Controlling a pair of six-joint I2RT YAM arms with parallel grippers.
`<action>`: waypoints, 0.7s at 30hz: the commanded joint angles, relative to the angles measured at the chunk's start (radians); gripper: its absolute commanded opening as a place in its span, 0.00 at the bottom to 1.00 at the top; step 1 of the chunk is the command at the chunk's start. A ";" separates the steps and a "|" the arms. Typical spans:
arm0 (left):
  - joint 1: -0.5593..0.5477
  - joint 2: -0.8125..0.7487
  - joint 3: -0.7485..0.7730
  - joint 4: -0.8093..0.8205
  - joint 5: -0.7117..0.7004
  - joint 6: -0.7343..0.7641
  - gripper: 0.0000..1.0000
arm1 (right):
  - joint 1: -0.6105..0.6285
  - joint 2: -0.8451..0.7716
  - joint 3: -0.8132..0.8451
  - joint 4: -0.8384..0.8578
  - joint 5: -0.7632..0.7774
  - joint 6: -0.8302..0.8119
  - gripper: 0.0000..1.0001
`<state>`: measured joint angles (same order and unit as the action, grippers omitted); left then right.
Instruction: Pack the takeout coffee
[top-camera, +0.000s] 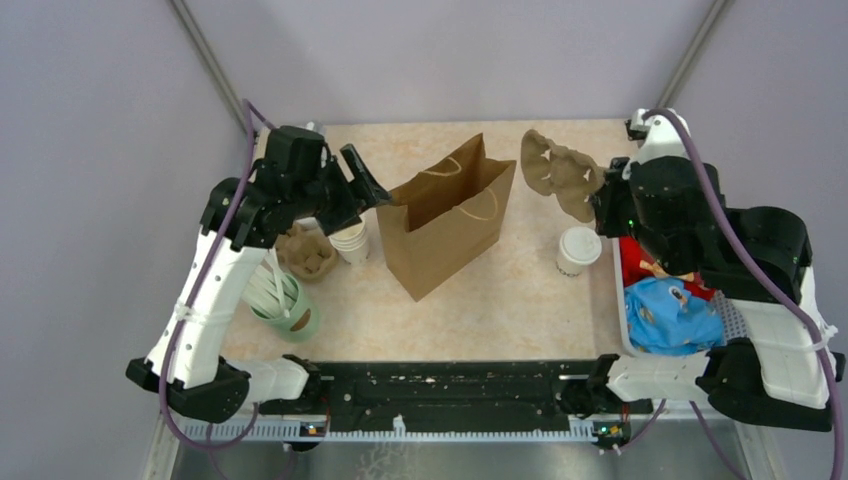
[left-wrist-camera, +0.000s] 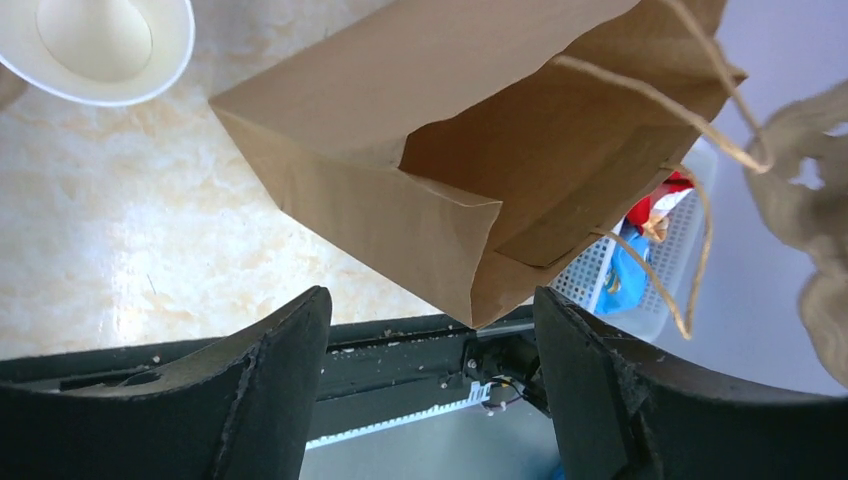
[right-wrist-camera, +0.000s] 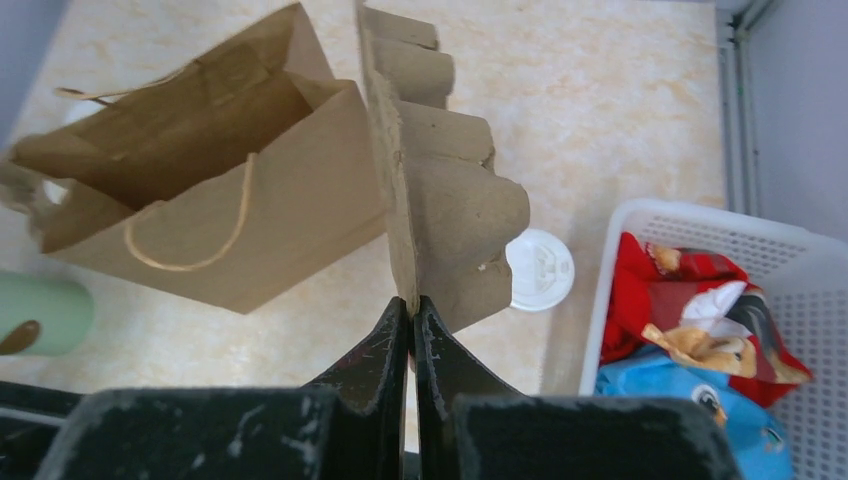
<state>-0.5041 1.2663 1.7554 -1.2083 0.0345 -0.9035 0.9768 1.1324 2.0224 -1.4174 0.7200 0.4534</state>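
Observation:
The takeout coffee (top-camera: 578, 250), a cream cup with a white lid, stands on the table right of the open brown paper bag (top-camera: 450, 215). Its lid shows in the right wrist view (right-wrist-camera: 540, 270), partly behind the carrier. My right gripper (top-camera: 598, 195) is shut on the edge of a brown pulp cup carrier (top-camera: 558, 170) and holds it in the air above the coffee, right of the bag's mouth (right-wrist-camera: 200, 170). The grip shows in the right wrist view (right-wrist-camera: 412, 305). My left gripper (top-camera: 378, 195) is open and empty at the bag's upper left corner; that corner (left-wrist-camera: 480, 290) is still just beyond its fingertips (left-wrist-camera: 430, 300).
A stack of lidless cream cups (top-camera: 350, 243) and a second pulp carrier (top-camera: 305, 252) sit left of the bag. A green cup with stirrers (top-camera: 290, 305) stands at the near left. A white basket (top-camera: 622, 320) of snack packets is at the right edge.

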 joint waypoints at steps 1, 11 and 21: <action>-0.059 0.039 -0.005 0.001 -0.098 -0.117 0.79 | -0.003 -0.084 -0.041 0.122 -0.072 -0.004 0.00; -0.220 0.225 0.182 -0.177 -0.318 -0.316 0.68 | -0.003 -0.128 -0.101 0.125 -0.094 0.021 0.00; -0.225 0.317 0.238 -0.204 -0.377 -0.306 0.59 | -0.003 -0.183 -0.166 0.155 -0.096 0.028 0.00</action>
<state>-0.7219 1.5562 1.9499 -1.3975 -0.2935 -1.2045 0.9768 0.9802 1.8725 -1.3106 0.6258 0.4717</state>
